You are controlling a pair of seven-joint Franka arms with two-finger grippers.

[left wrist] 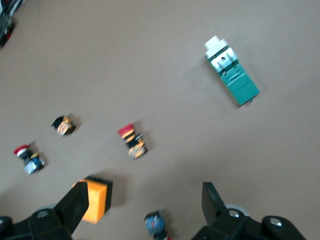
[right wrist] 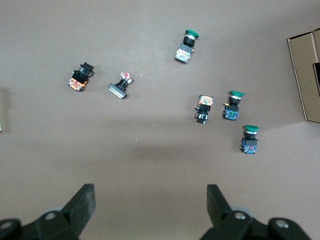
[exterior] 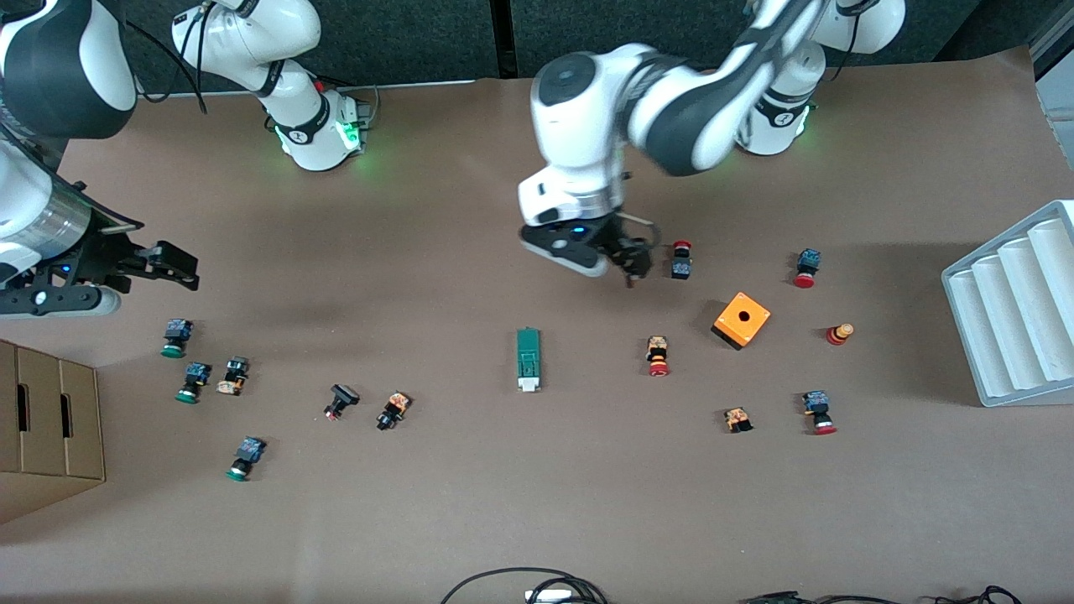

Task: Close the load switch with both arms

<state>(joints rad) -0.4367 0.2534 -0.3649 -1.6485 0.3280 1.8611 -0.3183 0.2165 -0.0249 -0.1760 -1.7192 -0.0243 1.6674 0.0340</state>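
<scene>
Brown paper-covered table (exterior: 470, 520) fills view. Dark fabric wall panels (exterior: 419, 38) along top edge. Cardboard box (exterior: 46, 428) at right arm's end; white ridged tray (exterior: 1019, 306) at left arm's end. Black cables (exterior: 524, 583) at nearest edge.

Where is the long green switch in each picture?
Front view: the green switch lies mid-table, nearer the camera than the left gripper.
Left wrist view: the switch lies on bare table.
Right wrist view: not clearly in it.
Shared landmark: the orange box, in the front and left wrist views.
</scene>
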